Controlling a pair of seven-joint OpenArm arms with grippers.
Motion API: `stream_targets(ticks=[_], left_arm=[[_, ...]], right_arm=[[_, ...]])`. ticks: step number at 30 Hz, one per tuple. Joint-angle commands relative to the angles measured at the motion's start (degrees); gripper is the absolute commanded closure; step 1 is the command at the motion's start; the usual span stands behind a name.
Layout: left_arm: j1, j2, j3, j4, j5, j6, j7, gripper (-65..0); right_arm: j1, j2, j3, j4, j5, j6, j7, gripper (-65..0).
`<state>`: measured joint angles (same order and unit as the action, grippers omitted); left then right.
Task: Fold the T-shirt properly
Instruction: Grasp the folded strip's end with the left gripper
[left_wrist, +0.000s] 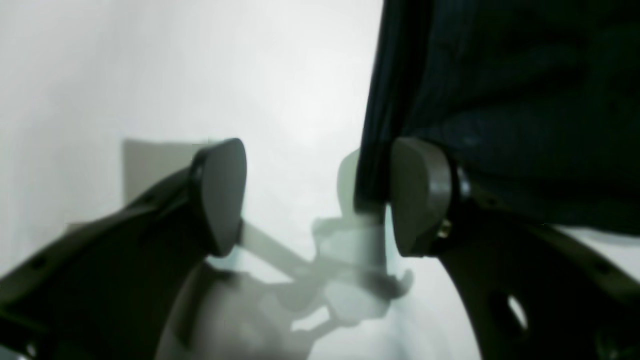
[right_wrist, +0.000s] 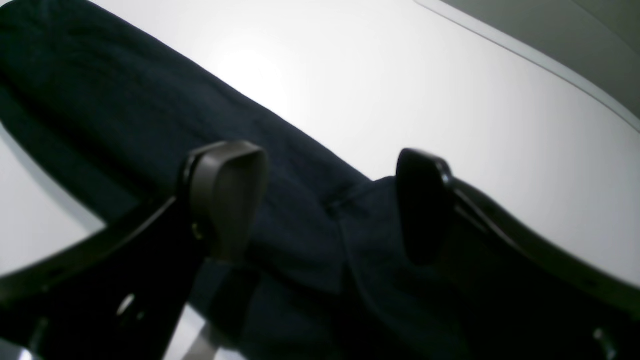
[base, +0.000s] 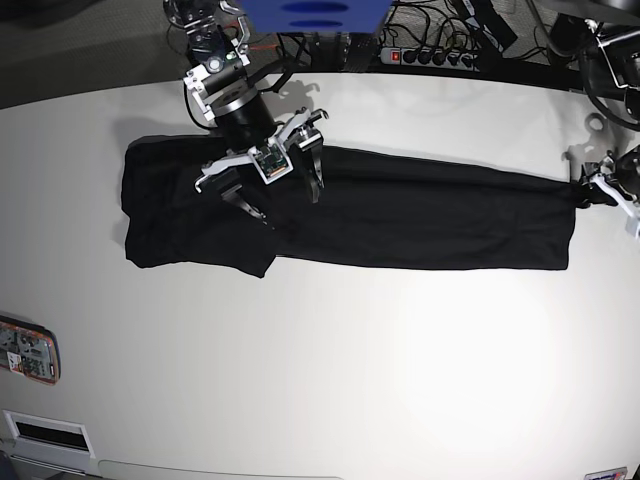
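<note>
The black T-shirt (base: 430, 220) lies as a long band across the white table (base: 330, 370), its wider end bunched at the left. My right gripper (base: 285, 200) hovers open over that left part; in the right wrist view its fingers (right_wrist: 230, 195) straddle a fold of the T-shirt (right_wrist: 125, 100) with nothing held. At the band's far right end, my left gripper (base: 592, 190) stands open. In the left wrist view the left gripper (left_wrist: 320, 200) shows a wide gap, and the T-shirt (left_wrist: 525, 100) edge hangs just beside the right pad (left_wrist: 420, 195).
A power strip (base: 420, 55) with cables and a blue box (base: 315, 15) sit beyond the table's back edge. A small flat device (base: 28, 350) lies at the left edge. A white label (base: 45, 432) is at the front left corner.
</note>
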<state>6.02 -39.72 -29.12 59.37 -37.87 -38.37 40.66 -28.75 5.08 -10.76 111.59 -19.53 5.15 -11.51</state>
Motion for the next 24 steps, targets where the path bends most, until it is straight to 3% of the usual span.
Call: stream_targets(ticks=[1, 13, 15, 19, 22, 24], left_arm=[[-0.4, -0.6, 1.4, 0.5, -0.5, -0.3, 1.0, -42.1], [-2.8, 6.2, 9.7, 0.5, -0.4, -0.3, 1.1, -39.6], [-2.8, 6.2, 11.3, 0.5, -0.4, -0.3, 1.1, -30.6], [-3.2, 5.7, 11.1, 0.5, -0.2, 0.1, 1.0, -2.0], [-4.8, 5.4, 11.0, 0.5, -0.1, 1.2, -0.5, 0.0], [-5.6, 4.2, 11.0, 0.2, -0.1, 4.7, -2.6, 0.0]], right_arm=[[0.1, 0.0, 0.0, 1.1, 0.3, -0.3, 1.7, -42.2], [0.0, 0.0, 0.1, 1.1, 0.3, -0.3, 1.7, -42.2], [0.0, 0.0, 0.1, 1.1, 0.3, -0.3, 1.7, -42.2], [0.0, 0.0, 0.1, 1.1, 0.3, -0.3, 1.7, -42.2], [0.0, 0.0, 0.1, 1.1, 0.3, -0.3, 1.7, -42.2], [0.0, 0.0, 0.1, 1.1, 0.3, -0.3, 1.7, -42.2]])
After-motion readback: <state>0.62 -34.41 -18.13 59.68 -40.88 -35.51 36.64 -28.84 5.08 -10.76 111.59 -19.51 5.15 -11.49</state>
